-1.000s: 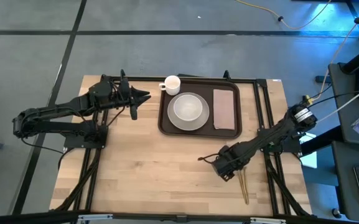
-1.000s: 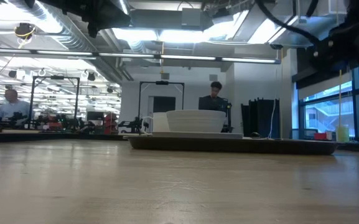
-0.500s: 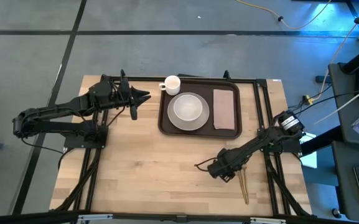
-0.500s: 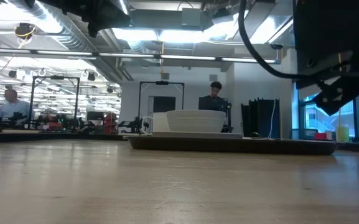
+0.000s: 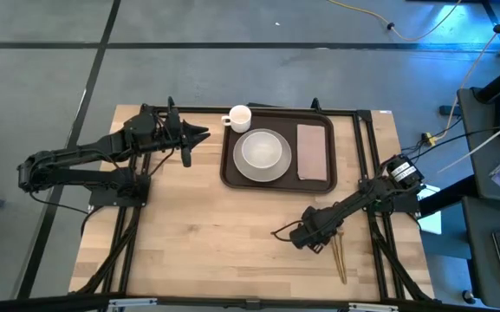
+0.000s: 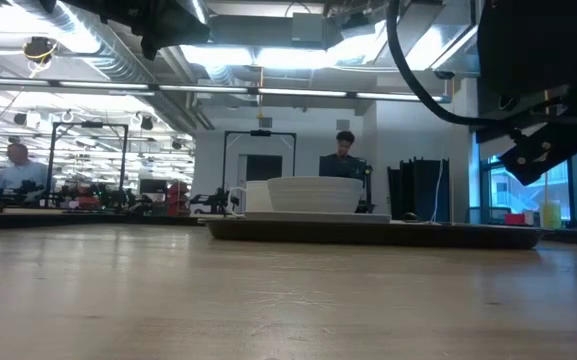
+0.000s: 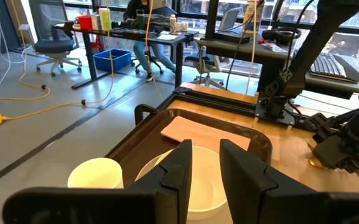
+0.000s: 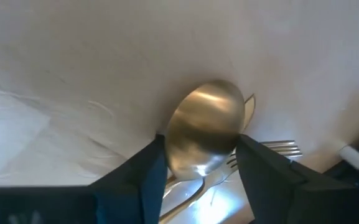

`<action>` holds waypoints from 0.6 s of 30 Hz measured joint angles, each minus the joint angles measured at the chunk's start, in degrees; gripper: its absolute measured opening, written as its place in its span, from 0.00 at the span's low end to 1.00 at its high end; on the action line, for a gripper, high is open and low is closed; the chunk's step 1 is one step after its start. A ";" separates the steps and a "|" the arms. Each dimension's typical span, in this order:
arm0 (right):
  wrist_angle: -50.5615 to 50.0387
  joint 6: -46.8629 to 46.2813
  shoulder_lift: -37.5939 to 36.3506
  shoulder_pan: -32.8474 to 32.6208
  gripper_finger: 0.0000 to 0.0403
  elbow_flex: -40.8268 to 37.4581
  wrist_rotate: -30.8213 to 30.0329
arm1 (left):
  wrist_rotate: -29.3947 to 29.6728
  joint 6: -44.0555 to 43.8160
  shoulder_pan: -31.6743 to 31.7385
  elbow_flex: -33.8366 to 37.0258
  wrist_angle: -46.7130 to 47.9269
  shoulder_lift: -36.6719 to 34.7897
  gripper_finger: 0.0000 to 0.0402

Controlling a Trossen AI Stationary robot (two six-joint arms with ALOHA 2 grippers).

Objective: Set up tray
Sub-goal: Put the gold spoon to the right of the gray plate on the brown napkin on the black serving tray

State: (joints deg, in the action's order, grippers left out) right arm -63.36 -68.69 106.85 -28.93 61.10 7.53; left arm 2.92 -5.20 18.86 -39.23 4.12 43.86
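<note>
The dark brown tray (image 5: 229, 178) lies at the table's far middle. It holds a white plate (image 5: 262, 152) and a pinkish-tan napkin (image 5: 313, 152). A white cup (image 5: 239, 116) stands at its far-left corner. Gold cutlery (image 5: 340, 258) lies on the table near the right front. My right gripper (image 5: 300, 234) is low over the far end of that cutlery, closing on a gold spoon (image 8: 204, 124). My left gripper (image 5: 196, 139) hovers left of the tray, its fingers (image 7: 179, 171) a narrow gap apart and touching nothing. My right gripper (image 8: 201, 158) comes from above, pointing down at the table. The spoon's bowl (image 8: 185, 134) sits between its two fingers, one finger at each side edge of the bowl. The spoon lies low on the other cutlery, with fork tines (image 8: 280, 148) showing just behind it.
Bare wood stretches across the table's near half and left side. Black frame rails run along the far edge and down both sides under the arms. In the low view the tray (image 6: 368, 232) and plate (image 6: 313, 195) stand far off. People sit in the room behind.
My right gripper has moved a little toward the table's left edge and come down over the cutlery, with its arm sinking lower. Over the last half second it has been closing. The left arm and the tray's things have not moved.
</note>
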 joint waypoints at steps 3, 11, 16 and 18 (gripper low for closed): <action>-0.15 -0.02 0.00 0.03 0.41 -0.04 -0.29 | 0.01 0.01 -0.01 0.00 0.00 0.00 0.19; -0.52 -1.79 0.00 0.04 0.32 -0.07 0.16 | 0.02 0.03 0.02 0.01 0.46 0.00 0.18; -1.17 -1.87 0.00 0.00 0.26 -0.07 0.76 | 0.04 0.03 0.00 0.00 0.46 0.00 0.18; -1.50 -1.99 0.00 0.02 0.23 -0.07 0.78 | 0.04 0.03 -0.01 0.01 0.46 0.01 0.17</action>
State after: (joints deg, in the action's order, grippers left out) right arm -64.86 -70.67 106.85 -28.91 61.04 8.32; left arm 2.96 -5.17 18.85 -39.22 4.58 43.86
